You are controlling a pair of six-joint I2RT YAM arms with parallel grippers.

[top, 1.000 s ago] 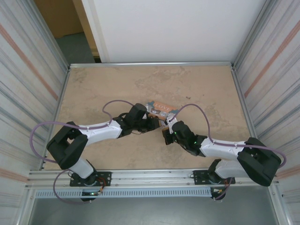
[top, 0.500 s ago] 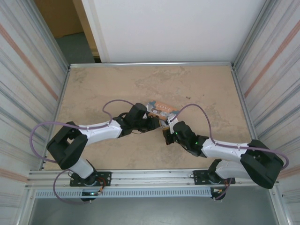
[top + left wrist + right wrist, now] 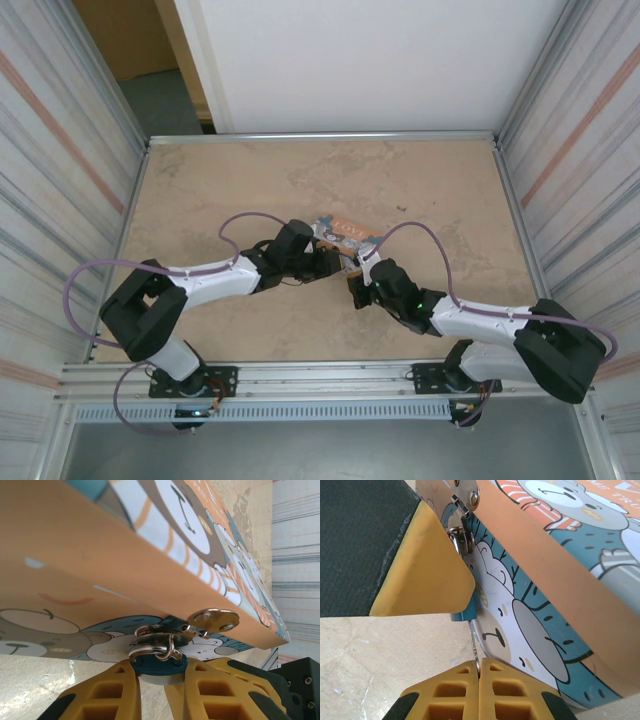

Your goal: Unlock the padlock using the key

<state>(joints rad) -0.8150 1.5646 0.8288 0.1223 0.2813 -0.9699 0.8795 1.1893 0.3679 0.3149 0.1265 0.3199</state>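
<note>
Left gripper [image 3: 161, 676] is clamping the padlock [image 3: 159, 663] on the hasp [image 3: 212, 620] of the box [image 3: 75, 555]; right gripper [image 3: 479, 674] is pinching the key [image 3: 474, 647], blade touching the padlock.

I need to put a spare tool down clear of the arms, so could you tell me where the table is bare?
The table is bare across the far half, between the printed box and the back rail, and along the right rail. A patch lies between the forearms. Crowded: the centre, where left gripper and right gripper meet at the padlock.
</note>
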